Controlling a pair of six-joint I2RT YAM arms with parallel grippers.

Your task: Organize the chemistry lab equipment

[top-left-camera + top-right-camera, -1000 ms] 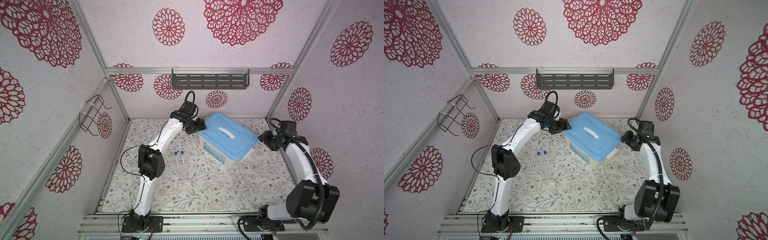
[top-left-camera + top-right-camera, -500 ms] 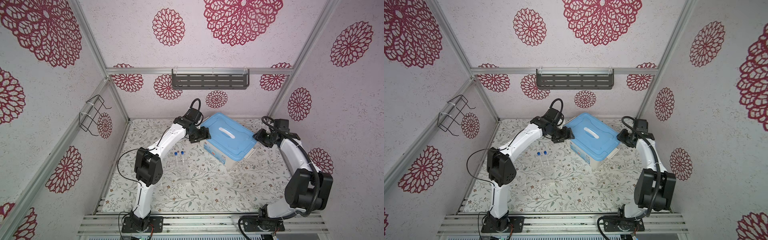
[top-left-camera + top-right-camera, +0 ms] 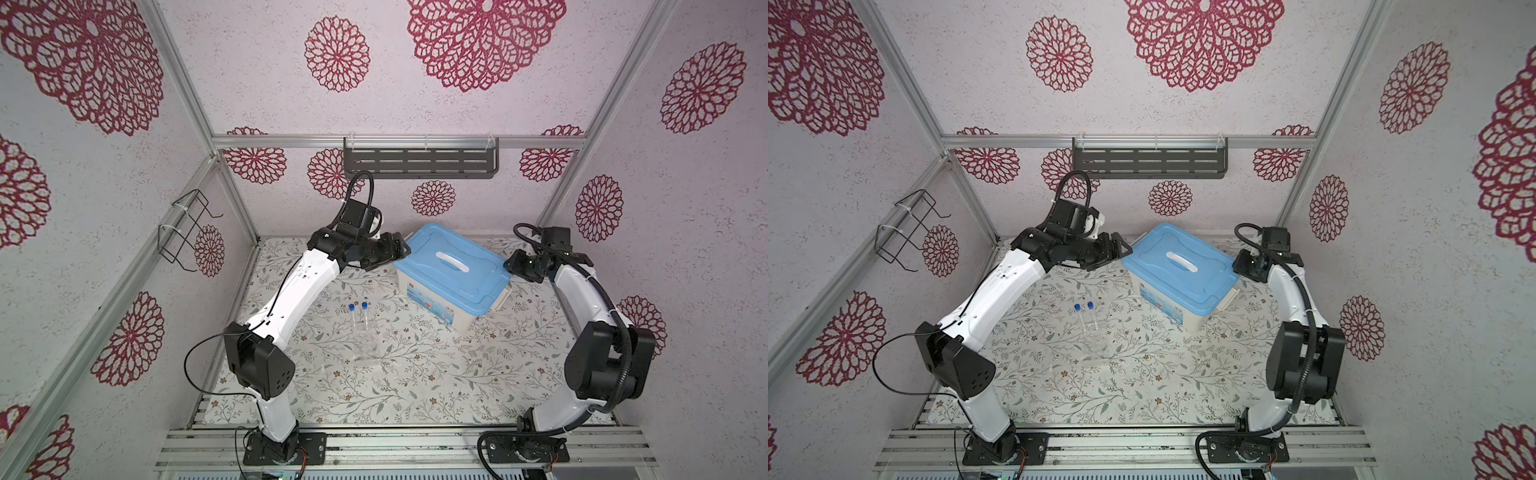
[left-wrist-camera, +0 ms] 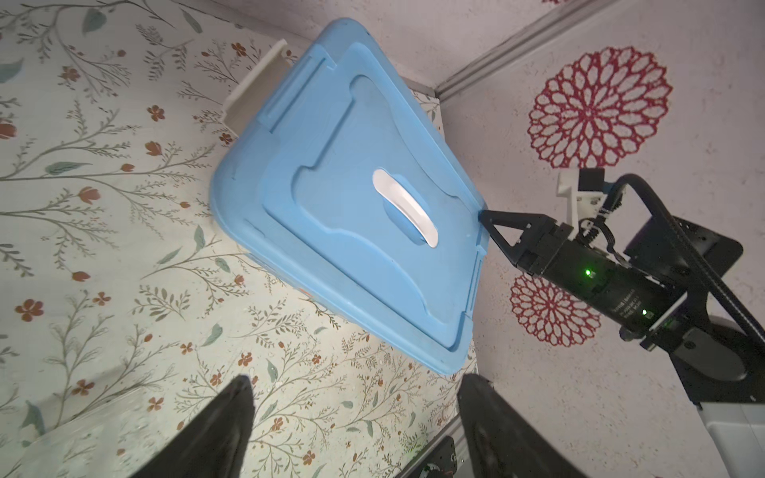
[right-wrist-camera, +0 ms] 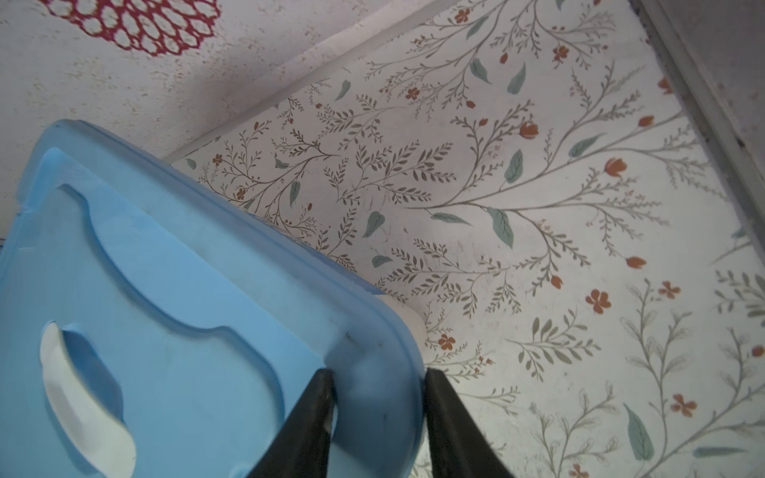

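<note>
Two slim clear tubes with blue caps (image 3: 352,307) (image 3: 1077,307) stand upright in a clear plastic stand (image 3: 368,351) (image 3: 1098,349) at mid-table, away from both grippers. My left gripper (image 3: 401,249) (image 3: 1121,249) (image 4: 356,377) is open and hovers just off the left corner of the large tub's blue lid (image 3: 451,266) (image 3: 1179,266) (image 4: 352,207), with nothing between its fingers. My right gripper (image 3: 508,266) (image 3: 1235,266) (image 5: 378,380) straddles the lid's right corner. One finger (image 5: 318,397) rests on top of the lid (image 5: 165,289) and the other presses against its outer rim.
The white tub (image 3: 440,309) sits at the back of the floral mat, with a white latch (image 3: 500,297) sticking out on its right side. A dark slotted shelf (image 3: 419,162) hangs on the back wall. A wire basket (image 3: 187,228) hangs on the left wall.
My left gripper has risen beside the lid's left corner. My right gripper has moved in onto the lid's right corner and its jaws have narrowed onto the rim.
</note>
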